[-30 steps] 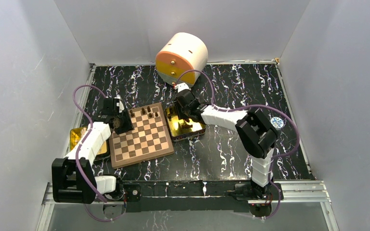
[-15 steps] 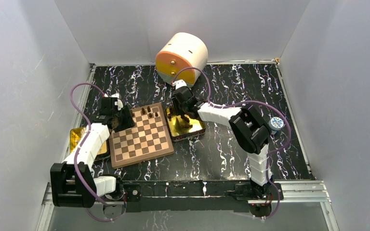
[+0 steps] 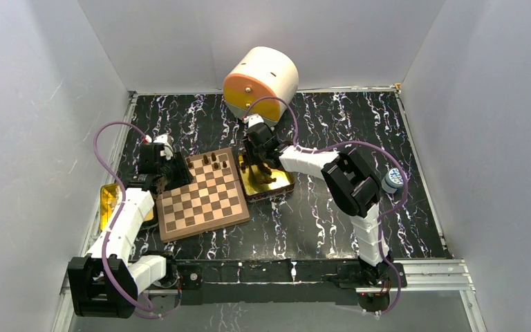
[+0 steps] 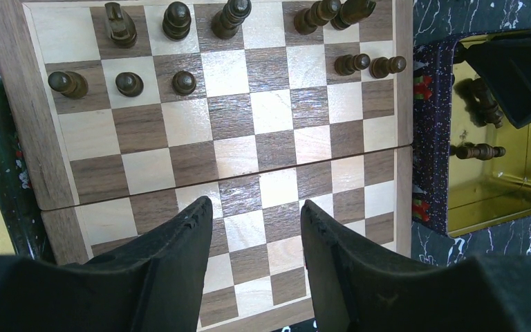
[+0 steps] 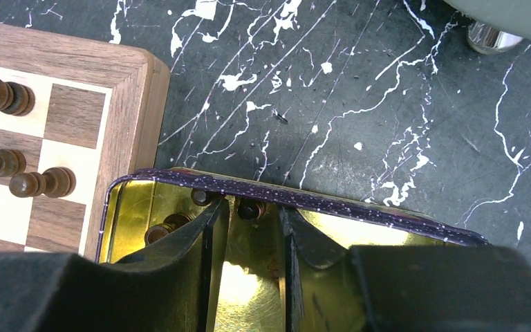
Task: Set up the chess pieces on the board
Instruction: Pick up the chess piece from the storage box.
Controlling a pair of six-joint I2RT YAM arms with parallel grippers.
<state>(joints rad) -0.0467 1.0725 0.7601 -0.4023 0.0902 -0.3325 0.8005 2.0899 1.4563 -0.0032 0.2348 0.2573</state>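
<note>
Dark chess pieces (image 4: 176, 19) stand in two partly filled rows along the far edge of the wooden board (image 3: 204, 207). More lie in a gold tin (image 5: 332, 206) just right of the board. The left gripper (image 4: 256, 203) hovers over the board's bare squares, its arm bent, fingers spread and empty. The right gripper (image 5: 250, 207) reaches down into the tin, fingers narrowly apart beside a piece. I cannot tell whether it pinches that piece.

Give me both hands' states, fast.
Left hand: open, empty, over the flat wooden checkered chessboard.
Right hand: slightly apart inside the shiny gold rectangular tin; holding anything cannot be told.
</note>
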